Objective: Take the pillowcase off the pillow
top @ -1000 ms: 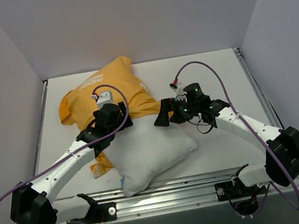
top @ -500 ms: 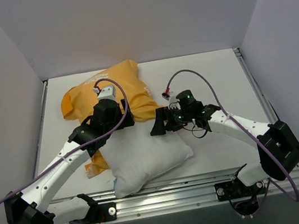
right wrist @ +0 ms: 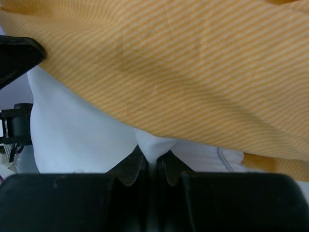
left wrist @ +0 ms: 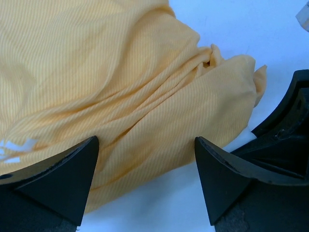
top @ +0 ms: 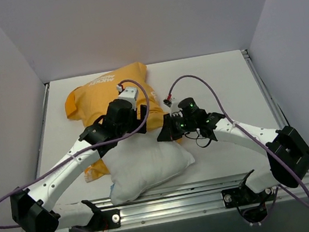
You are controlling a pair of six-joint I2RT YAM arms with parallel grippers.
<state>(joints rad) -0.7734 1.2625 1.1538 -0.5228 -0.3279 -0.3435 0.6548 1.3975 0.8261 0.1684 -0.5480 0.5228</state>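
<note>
The orange-yellow pillowcase [top: 101, 92] with white lettering still covers the far end of the white pillow [top: 147, 164], whose near half lies bare on the table. My right gripper [top: 166, 132] is shut on a pinch of white pillow fabric [right wrist: 153, 145] just below the pillowcase's edge [right wrist: 193, 63]. My left gripper [top: 142, 113] hovers open over the rumpled pillowcase hem [left wrist: 120, 87], with yellow cloth and white pillow [left wrist: 159, 198] between its fingers and nothing gripped. The two grippers are close together at the hem.
White walls close in the table [top: 219, 76] on the left, back and right. A metal rail [top: 173, 198] runs along the near edge by the arm bases. A black part of the right gripper [left wrist: 289, 125] shows at the right edge of the left wrist view.
My right gripper moved left onto the pillow and shut on its fabric. My left arm swung right along the pillowcase hem, staying open. The pillow shifted slightly left.
</note>
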